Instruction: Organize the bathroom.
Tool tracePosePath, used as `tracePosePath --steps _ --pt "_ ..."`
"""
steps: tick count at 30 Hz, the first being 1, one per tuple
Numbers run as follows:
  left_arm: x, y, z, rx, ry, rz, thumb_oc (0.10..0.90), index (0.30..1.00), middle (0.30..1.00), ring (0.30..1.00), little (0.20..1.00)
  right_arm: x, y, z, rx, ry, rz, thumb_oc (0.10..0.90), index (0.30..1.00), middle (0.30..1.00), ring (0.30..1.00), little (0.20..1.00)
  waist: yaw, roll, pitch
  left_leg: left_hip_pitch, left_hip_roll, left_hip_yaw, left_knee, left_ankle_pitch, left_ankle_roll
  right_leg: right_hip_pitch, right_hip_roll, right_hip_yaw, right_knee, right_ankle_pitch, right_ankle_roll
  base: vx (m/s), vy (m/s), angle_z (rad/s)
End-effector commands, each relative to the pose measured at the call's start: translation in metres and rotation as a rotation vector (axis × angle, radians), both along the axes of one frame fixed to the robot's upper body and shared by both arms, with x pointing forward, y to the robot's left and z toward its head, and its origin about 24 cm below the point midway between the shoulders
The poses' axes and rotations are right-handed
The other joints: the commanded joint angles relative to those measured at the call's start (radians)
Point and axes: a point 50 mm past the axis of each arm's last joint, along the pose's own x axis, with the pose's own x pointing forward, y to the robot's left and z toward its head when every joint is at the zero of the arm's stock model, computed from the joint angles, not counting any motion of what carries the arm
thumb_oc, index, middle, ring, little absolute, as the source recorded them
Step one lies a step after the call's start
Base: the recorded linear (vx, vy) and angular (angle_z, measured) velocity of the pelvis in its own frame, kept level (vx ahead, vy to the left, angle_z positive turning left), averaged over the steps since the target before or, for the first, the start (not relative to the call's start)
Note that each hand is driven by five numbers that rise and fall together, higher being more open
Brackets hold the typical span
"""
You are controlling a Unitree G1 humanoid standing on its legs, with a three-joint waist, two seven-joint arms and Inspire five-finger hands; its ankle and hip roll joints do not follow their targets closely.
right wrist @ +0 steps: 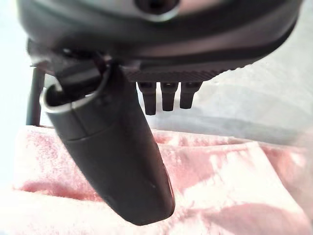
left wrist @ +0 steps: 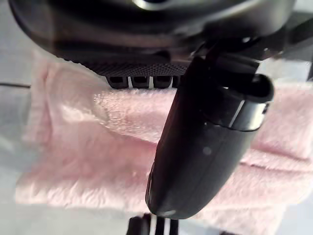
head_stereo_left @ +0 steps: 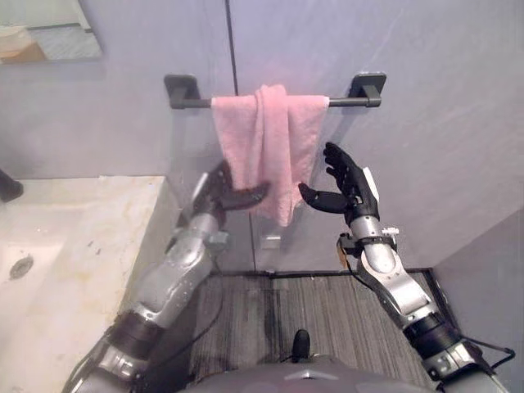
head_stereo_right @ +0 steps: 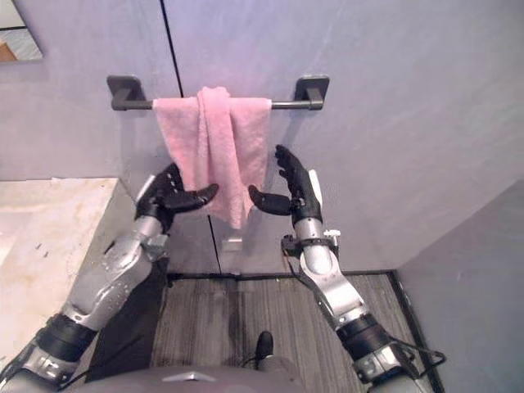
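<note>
Pink towel [head_stereo_left: 266, 143] draped over dark wall rail [head_stereo_left: 187, 103], bunched at centre, uneven. Left hand [head_stereo_left: 223, 190] at towel's 8 o'clock edge, thumb out, fingers spread, gripping nothing. Right hand [head_stereo_left: 344, 182] at 4 o'clock, spread, just clear. Likely flanking to straighten the hang.

Pink towel [head_stereo_left: 270, 143] fluffy terry cloth; towel bar [head_stereo_left: 352, 101] matt dark metal; wall [head_stereo_left: 442, 123] smooth.
</note>
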Motion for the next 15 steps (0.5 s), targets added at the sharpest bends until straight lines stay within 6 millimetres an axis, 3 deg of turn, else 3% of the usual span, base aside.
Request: tracePosePath --steps 1,15 --pt "0.018 -0.003 0.051 -0.063 -0.266 -0.005 0.800 0.900 0.900 0.900 0.900 0.018 0.001 0.074 -0.012 -0.361 0.005 0.800 0.900 0.900 0.900 0.900 -0.011 0.011 -0.010 -0.057 0.027 -0.060 0.029 0.022 -0.003 0.153 0.025 -0.013 -0.001 -0.166 0.050 0.00 -0.016 -0.10" --pt "0.021 0.023 0.059 0.034 -0.350 0.200 0.800 0.900 0.900 0.900 0.900 0.014 -0.001 0.086 0.014 -0.396 0.058 0.800 0.900 0.900 0.900 0.900 -0.017 0.010 -0.010 -0.059 0.031 -0.058 0.036 0.023 -0.008 0.158 0.026 -0.015 -0.001 -0.172 0.043 0.02 -0.012 -0.03"
